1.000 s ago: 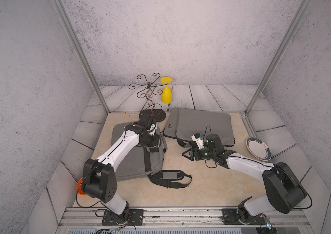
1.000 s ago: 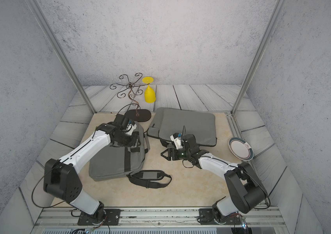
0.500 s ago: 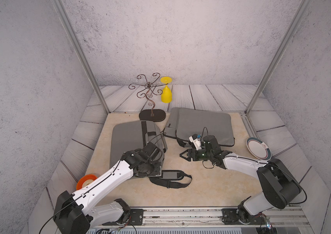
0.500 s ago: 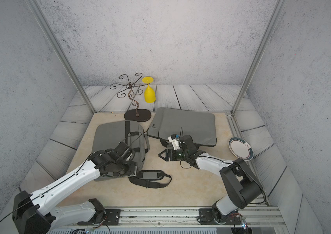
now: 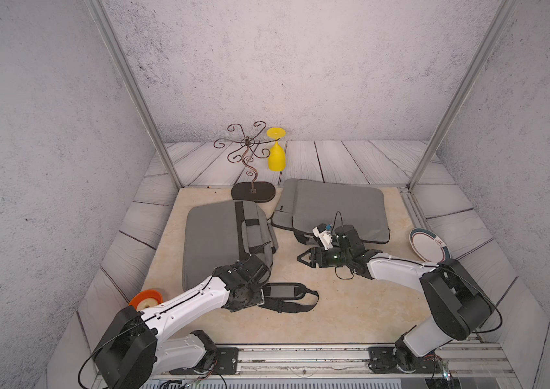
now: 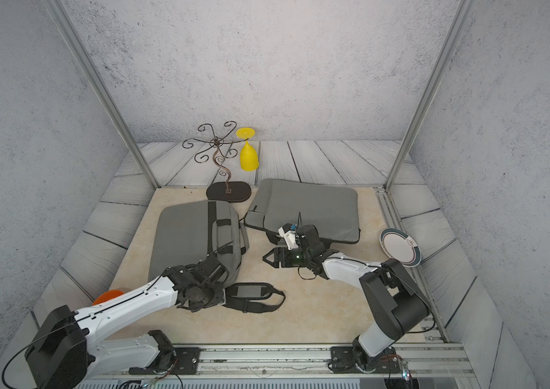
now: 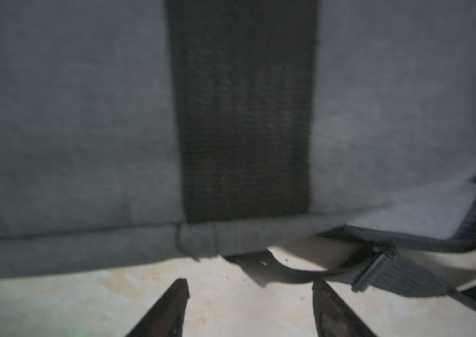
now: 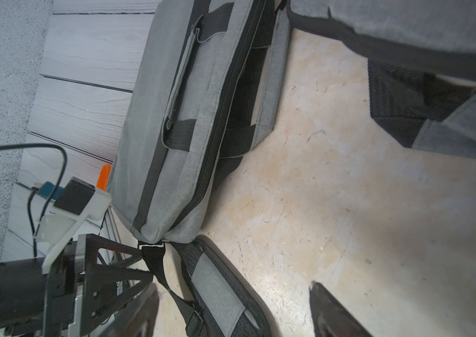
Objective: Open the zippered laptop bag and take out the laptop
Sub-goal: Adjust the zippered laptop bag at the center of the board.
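Note:
The grey laptop bag with black straps lies flat on the left of the beige mat in both top views. Its dark zipper line runs along the side facing my right arm. My left gripper is open at the bag's near right corner, with bare mat between its fingertips in the left wrist view. My right gripper hangs open and empty just right of the bag, pointing at it. The shoulder strap pad lies in front of the bag. The laptop is hidden.
A second grey padded sleeve lies behind the right arm. A wire stand and an upturned yellow glass stand at the back. A plate leans at the right edge, and an orange object sits near left.
My left arm has pulled back from over the bag's far end to its near right corner. The right gripper has crept a little left toward the bag.

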`<state>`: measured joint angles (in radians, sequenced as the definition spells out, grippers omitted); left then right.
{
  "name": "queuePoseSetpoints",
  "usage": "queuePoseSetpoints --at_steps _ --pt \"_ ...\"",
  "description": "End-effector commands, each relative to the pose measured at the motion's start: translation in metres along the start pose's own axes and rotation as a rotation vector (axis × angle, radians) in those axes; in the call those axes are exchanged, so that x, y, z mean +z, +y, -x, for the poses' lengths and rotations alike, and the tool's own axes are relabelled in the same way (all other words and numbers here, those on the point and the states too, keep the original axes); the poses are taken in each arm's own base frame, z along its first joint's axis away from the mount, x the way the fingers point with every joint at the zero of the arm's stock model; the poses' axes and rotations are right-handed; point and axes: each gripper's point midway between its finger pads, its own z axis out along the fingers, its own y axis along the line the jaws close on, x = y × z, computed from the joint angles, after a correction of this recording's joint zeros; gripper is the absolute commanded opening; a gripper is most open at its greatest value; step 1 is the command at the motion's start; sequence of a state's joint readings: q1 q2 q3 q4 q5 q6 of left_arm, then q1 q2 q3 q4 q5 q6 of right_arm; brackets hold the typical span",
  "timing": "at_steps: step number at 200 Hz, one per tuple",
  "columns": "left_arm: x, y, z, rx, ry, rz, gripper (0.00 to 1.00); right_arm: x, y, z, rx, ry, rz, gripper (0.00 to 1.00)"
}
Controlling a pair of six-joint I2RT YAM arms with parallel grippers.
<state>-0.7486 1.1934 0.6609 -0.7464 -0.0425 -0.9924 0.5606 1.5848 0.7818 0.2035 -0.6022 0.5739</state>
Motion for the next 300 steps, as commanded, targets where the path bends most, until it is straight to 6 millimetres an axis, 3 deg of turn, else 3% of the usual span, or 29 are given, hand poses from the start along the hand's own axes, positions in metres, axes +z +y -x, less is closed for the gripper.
queuePoseSetpoints --at_steps 1,50,71,94,135,167,217,257,290,300 --pt "0.004 -0.002 0.020 -0.083 -0.109 0.004 0.69 0.005 0.006 0.005 -0.002 0.010 0.030 0.80" --pt "-0.011 -0.009 0.030 -0.090 -0.160 -0.031 0.69 0.007 0.004 0.002 0.000 0.035 0.022 0.80" --pt "-0.002 -0.001 0.026 -0.090 -0.153 -0.003 0.68 0.007 0.003 0.002 0.004 0.035 0.020 0.80" --pt "0.007 0.009 0.019 -0.085 -0.112 0.069 0.55 0.007 0.003 0.001 -0.005 0.040 0.013 0.80" --pt "-0.005 0.030 0.009 -0.041 -0.092 0.131 0.32 0.008 0.006 0.002 0.013 0.038 0.039 0.80" --pt "-0.006 0.051 0.003 -0.036 -0.114 0.164 0.24 0.012 0.017 0.008 0.030 0.026 0.064 0.80" --pt "-0.007 0.065 0.003 -0.049 -0.103 0.159 0.13 0.031 0.027 0.007 0.136 0.017 0.078 0.80" --pt "-0.008 0.061 0.008 -0.058 -0.104 0.118 0.14 0.049 0.037 0.002 0.194 0.026 0.082 0.80" --pt "-0.023 0.060 0.005 -0.111 -0.100 0.084 0.25 0.067 0.044 -0.005 0.195 0.045 0.050 0.78" --pt "-0.029 0.062 0.001 -0.143 -0.094 0.073 0.34 0.074 0.043 -0.008 0.200 0.054 0.031 0.78"
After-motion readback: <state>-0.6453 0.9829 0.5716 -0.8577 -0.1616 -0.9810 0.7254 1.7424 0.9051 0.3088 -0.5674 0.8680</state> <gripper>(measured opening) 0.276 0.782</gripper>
